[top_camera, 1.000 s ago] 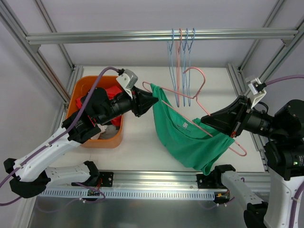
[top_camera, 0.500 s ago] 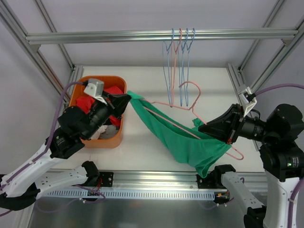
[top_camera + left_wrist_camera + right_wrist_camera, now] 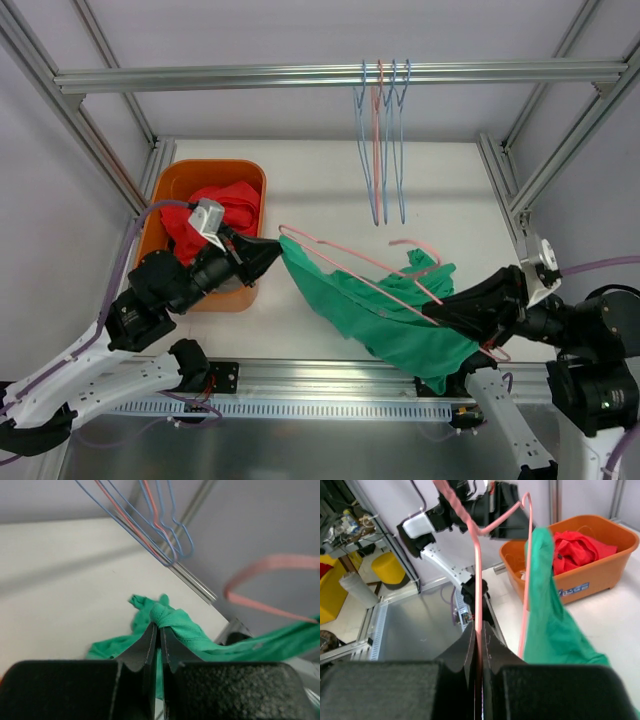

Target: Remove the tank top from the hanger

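A green tank top (image 3: 385, 312) hangs stretched between my two arms, above the table. It is draped on a pink hanger (image 3: 345, 258) whose wire runs through the cloth. My left gripper (image 3: 278, 249) is shut on a bunched strap of the tank top (image 3: 172, 622), seen pinched between the jaws in the left wrist view. My right gripper (image 3: 430, 312) is shut on the pink hanger (image 3: 478, 587), its wire clamped between the jaws; the tank top (image 3: 547, 615) hangs to the right of that wire.
An orange bin (image 3: 185, 180) with red clothes (image 3: 222, 205) stands at the left of the white table (image 3: 320, 180). Several blue and pink empty hangers (image 3: 380, 140) dangle from the metal rail (image 3: 200, 78) at the back. Frame posts flank both sides.
The left gripper closed on the tank top's strap and pulled it left and toward the near edge. The right arm drew the hanger down and nearer, stretching the cloth lower.
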